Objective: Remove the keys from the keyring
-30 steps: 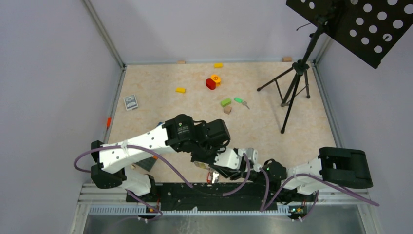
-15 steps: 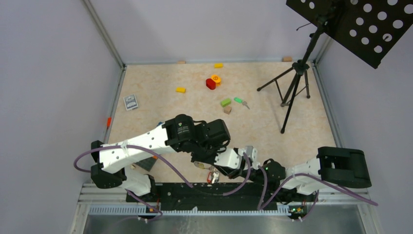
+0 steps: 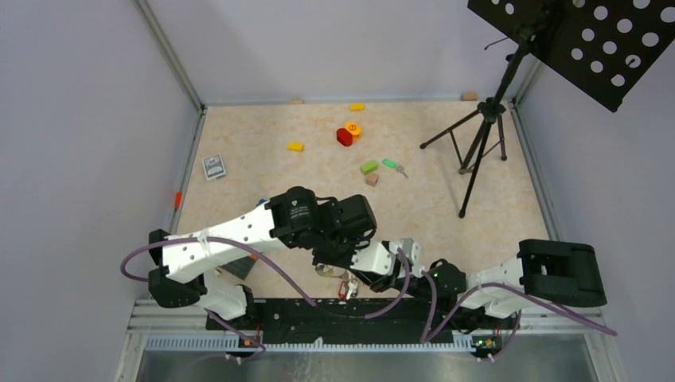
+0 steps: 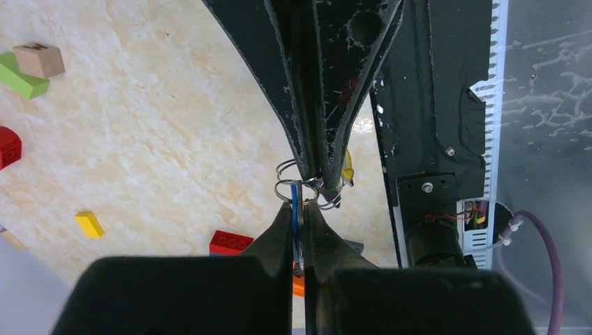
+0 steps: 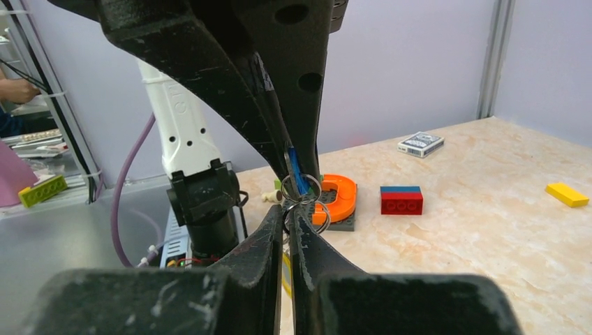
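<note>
Top view, arms: my left gripper (image 3: pixel 330 259) and my right gripper (image 3: pixel 352 272) meet tip to tip high over the near edge of the table (image 3: pixel 263 159). Neither one is nearer to the work.
Top view, task thing: the keyring (image 3: pixel 326 270) is only a small bright spot between the two tips. It is too small here to read more.
Left wrist view, left hand: the fingers of my left gripper (image 4: pixel 300 209) are pressed together on the blue key (image 4: pixel 294 211), which shows edge-on as a thin blue line.
Left wrist view, ring: the wire coils of the keyring (image 4: pixel 288 187) lie just beyond my left tips. They touch the tips of the right gripper (image 4: pixel 317 183), which comes from the opposite side.
Right wrist view, right hand: the fingers of my right gripper (image 5: pixel 286 209) are closed to a thin slit and, as far as I can judge, pinch the keyring (image 5: pixel 307 190).
Right wrist view, axis: the left gripper (image 5: pixel 290 164) comes down from above. The long axis of the blue key (image 5: pixel 297 176) runs along its fingers, straight toward the ring.
Strap: I cannot find it in any view.
Behind: the orange curved piece (image 5: pixel 336 197) lies on the table and is apart from the ring.
Judgement: the ring lies exactly between my hands, so the key should travel around the coil while the right hand holds firm.
</note>
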Controlling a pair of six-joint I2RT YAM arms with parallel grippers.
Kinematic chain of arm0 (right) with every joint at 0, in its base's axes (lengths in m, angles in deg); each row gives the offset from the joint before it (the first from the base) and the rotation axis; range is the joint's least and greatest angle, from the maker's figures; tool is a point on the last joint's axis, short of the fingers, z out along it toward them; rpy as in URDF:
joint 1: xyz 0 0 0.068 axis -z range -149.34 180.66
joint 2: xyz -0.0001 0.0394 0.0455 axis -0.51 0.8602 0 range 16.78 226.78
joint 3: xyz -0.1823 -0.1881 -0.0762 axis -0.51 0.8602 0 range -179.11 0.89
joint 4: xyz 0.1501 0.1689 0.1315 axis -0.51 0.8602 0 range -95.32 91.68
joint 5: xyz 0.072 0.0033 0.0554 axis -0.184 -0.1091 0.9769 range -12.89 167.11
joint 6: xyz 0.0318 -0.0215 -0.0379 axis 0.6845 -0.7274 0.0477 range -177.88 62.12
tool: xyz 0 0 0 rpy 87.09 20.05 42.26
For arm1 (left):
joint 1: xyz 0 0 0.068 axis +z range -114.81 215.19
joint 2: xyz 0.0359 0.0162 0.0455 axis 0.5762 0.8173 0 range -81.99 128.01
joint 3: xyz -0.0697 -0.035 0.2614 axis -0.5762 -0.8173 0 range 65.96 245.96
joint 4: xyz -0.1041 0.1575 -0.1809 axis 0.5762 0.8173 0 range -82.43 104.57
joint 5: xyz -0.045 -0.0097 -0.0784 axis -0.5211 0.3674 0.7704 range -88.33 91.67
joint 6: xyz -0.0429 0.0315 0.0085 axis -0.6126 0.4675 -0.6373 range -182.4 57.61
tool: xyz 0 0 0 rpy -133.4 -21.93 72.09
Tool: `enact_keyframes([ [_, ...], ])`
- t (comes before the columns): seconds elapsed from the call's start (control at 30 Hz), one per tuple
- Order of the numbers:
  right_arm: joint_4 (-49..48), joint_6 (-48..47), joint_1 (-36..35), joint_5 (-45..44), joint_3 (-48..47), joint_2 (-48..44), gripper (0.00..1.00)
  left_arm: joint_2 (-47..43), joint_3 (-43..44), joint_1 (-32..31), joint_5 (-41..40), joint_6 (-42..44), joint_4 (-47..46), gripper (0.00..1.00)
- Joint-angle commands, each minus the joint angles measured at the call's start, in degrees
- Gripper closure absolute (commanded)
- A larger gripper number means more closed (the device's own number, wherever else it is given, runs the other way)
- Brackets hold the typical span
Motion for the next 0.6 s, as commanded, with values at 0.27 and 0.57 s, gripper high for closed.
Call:
enact_keyframes([
  [0.27, -11.2, -2.2, -1.3, 1.2, 0.2, -1.8, 1.00, -0.9, 2.6, -0.3, -1.5, -3.4, -0.7, 1.00],
  [0.57, -11.0, -5.3, -2.3, -0.6, 2.0, -5.0, 1.00, -2.4, 2.0, -0.3, -5.2, -4.3, -0.6, 1.00],
])
